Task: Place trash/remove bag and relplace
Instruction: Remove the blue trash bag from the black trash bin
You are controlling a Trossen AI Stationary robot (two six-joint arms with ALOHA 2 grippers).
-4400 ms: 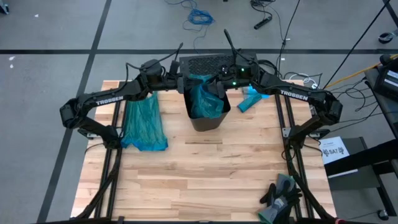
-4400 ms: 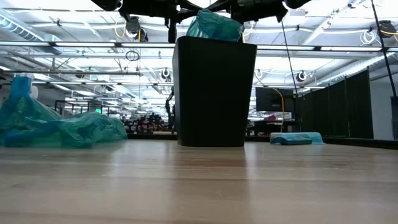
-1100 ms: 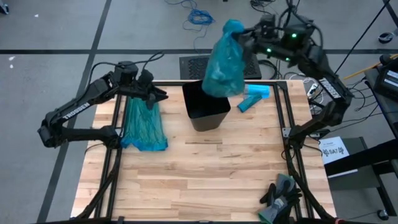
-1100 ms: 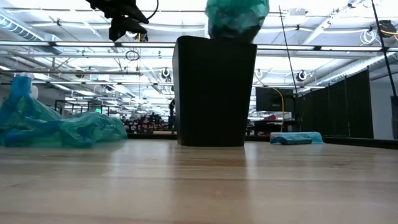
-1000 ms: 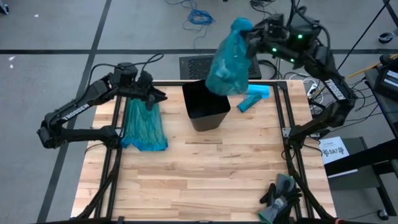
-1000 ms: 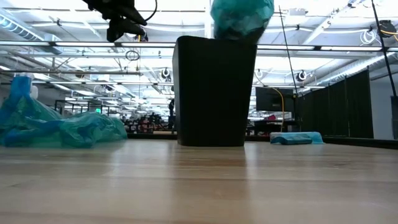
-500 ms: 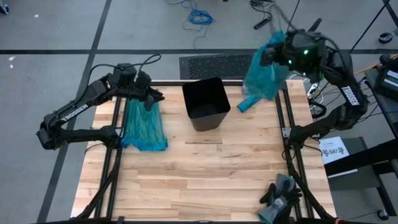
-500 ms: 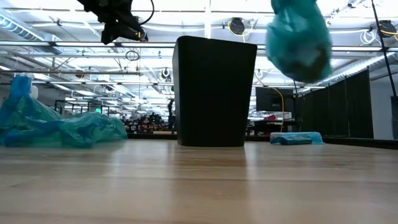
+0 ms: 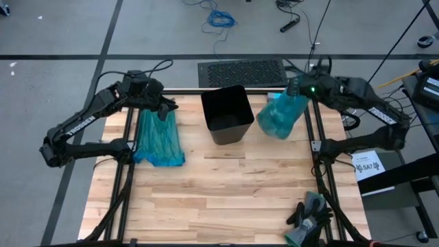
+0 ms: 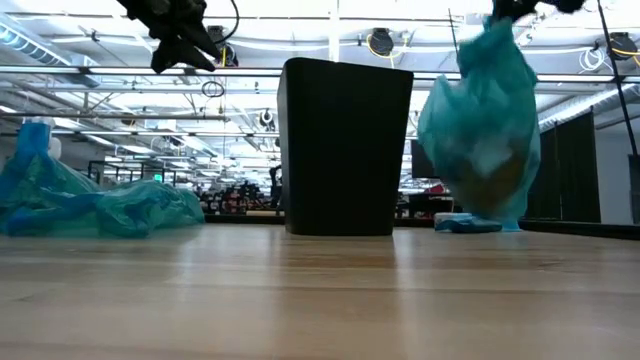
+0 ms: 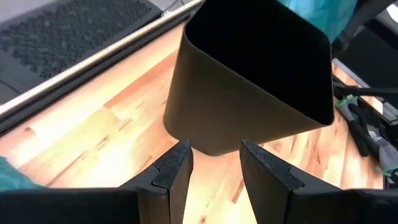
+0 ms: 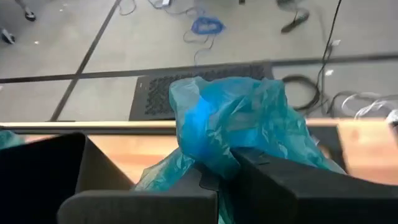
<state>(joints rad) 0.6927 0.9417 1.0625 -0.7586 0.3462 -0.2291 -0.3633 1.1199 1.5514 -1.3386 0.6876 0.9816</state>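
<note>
A filled teal trash bag [image 9: 278,118] hangs to the right of the black bin [image 9: 226,113], with my right gripper [image 9: 293,89] shut on its top. White and brown trash [image 10: 490,165] shows through the bag's wall [image 10: 478,120]. The bin stands upright on the table, with no bag in it. Left of the bin, my left gripper [image 9: 164,106] hovers open over a flat spare teal bag [image 9: 159,134] lying on the table. Its fingers [image 11: 174,168] point at the bin [image 11: 249,81] and hold nothing. My right gripper pinches the bag's gathered neck [image 12: 214,149] between its two fingers, several bunched layers. A tuft of the bag's mouth [image 12: 230,118] sticks out past them. The fingers come slanting down from the table's right side. The bag's body hangs below; whether its bottom touches the table, I cannot tell.
A light-blue pack [image 10: 470,223] lies on the table behind the hanging bag. Dark gloves [image 9: 309,214] lie at the near right corner. A black mat [image 9: 240,71] lies on the floor beyond the far edge. Bare wood [image 9: 226,185] spreads in front of the bin.
My right gripper has carried the bag from above the bin toward the table's right edge and then down. The bag, lifted clear of the bin, now hangs low beside it. My left gripper has opened and moved left, away from the bin.
</note>
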